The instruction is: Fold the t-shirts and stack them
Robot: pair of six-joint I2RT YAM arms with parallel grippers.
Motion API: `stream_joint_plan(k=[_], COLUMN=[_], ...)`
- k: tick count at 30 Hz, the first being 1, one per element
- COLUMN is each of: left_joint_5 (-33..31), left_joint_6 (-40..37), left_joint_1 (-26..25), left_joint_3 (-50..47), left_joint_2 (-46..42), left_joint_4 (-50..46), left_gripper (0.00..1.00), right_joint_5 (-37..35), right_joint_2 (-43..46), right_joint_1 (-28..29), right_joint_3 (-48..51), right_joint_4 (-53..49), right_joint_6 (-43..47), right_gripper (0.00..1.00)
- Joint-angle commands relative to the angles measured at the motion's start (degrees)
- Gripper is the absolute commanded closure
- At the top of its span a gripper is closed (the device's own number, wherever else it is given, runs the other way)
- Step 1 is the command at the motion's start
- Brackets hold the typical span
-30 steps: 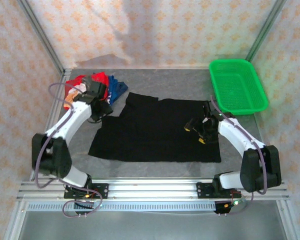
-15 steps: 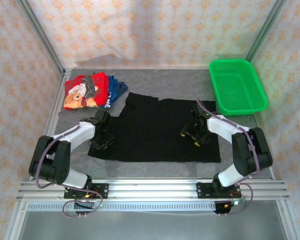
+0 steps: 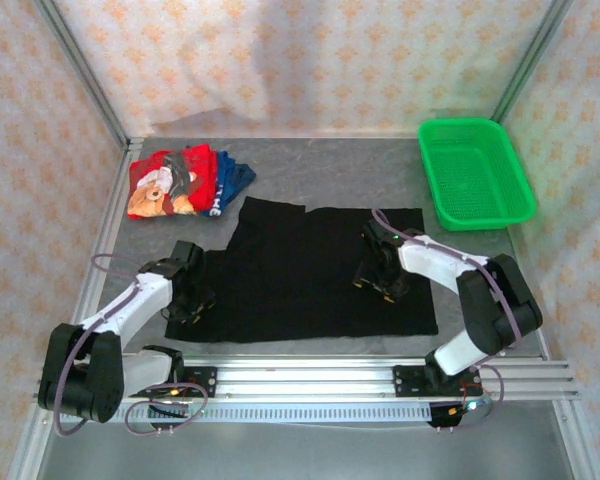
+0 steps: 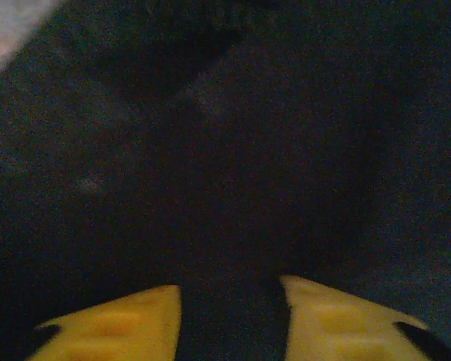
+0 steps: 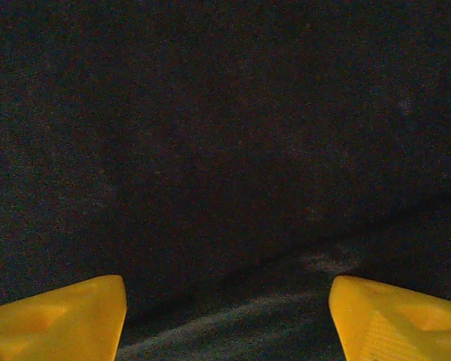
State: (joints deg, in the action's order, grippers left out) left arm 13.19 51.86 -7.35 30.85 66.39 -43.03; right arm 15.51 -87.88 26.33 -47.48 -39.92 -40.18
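The black t-shirt (image 3: 300, 270) lay spread flat mid-table, so the fold looked to be at its start. The left gripper (image 3: 188, 305) sat at the shirt's left edge, its yellow fingers (image 4: 113, 323) partly open over the dark cloth, not pinching it. The right gripper (image 3: 378, 283) rested on the shirt's right half, jaws wide apart. Next both would likely need to close on cloth so they could lift together. The red tee (image 3: 175, 175) and blue tee (image 3: 237, 178) sat folded at the far left. The green basket (image 3: 477, 123), far right, held nothing visible.
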Motion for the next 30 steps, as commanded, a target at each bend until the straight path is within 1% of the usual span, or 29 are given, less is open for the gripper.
stream_joint_plan(k=[1, 3, 5, 7, 9, 13, 15, 17, 19, 23, 27, 30], left_joint_5=[-0.3, -0.3, -2.2, -3.2, -1.2, 1.3, 3.9, 2.9, 2.2, -3.1, -6.7, -8.1], left_joint_6=[1.0, 0.2, -2.2, -5.6, -10.2, -19.7, -22.2, -24.4, -25.4, -26.5, -27.1, -27.1], left_joint_1=[0.5, -0.3, -2.0, -2.8, -3.2, -4.0, -4.2, -4.5, -4.7, -4.7, -4.7, -4.7], left_joint_3=[6.1, 14.4, 26.3, 37.7, 47.8, 69.3, 75.9, 82.7, 86.8, 91.8, 91.2, 90.3], left_joint_2=[-1.6, -0.2, 3.2, 9.1, 16.2, 36.3, 44.8, 52.3, 57.3, 64.9, 67.3, 68.2], left_joint_4=[-7.3, -8.8, -11.3, -13.0, -11.8, -16.6, -17.0, -18.9, -19.4, -20.6, -18.1, -15.8], left_gripper=[0.49, 0.45, 0.39, 0.34, 0.3, 0.32, 0.34, 0.38, 0.4, 0.44, 0.45, 0.45], right_joint_5=[-3.7, -4.3, -4.9, -5.4, -4.7, 0.0, 1.3, 3.3, 4.4, 6.0, 8.1, 9.4], right_joint_2=[2.4, 4.1, 4.8, 5.3, 5.9, 5.9, 5.2, 4.2, 3.5, 3.5, 4.4, 5.5], right_joint_1=[0.1, 0.0, -0.1, -0.8, -2.6, -9.0, -11.6, -13.8, -15.2, -16.5, -16.6, -16.6], right_joint_3=[0.5, -3.1, -8.5, -13.7, -18.1, -24.7, -27.1, -29.3, -30.2, -28.1, -23.8, -20.5], right_joint_4=[-7.2, -8.1, -10.2, -12.1, -12.9, -13.2, -13.6, -13.7, -13.6, -11.8, -9.0, -7.3], right_joint_6=[-1.4, -0.4, 1.5, 3.5, 5.9, 11.5, 14.3, 16.7, 18.5, 19.0, 17.9, 16.9], right_gripper=[0.24, 0.22, 0.19, 0.16, 0.15, 0.14, 0.14, 0.14, 0.14, 0.14, 0.14, 0.14])
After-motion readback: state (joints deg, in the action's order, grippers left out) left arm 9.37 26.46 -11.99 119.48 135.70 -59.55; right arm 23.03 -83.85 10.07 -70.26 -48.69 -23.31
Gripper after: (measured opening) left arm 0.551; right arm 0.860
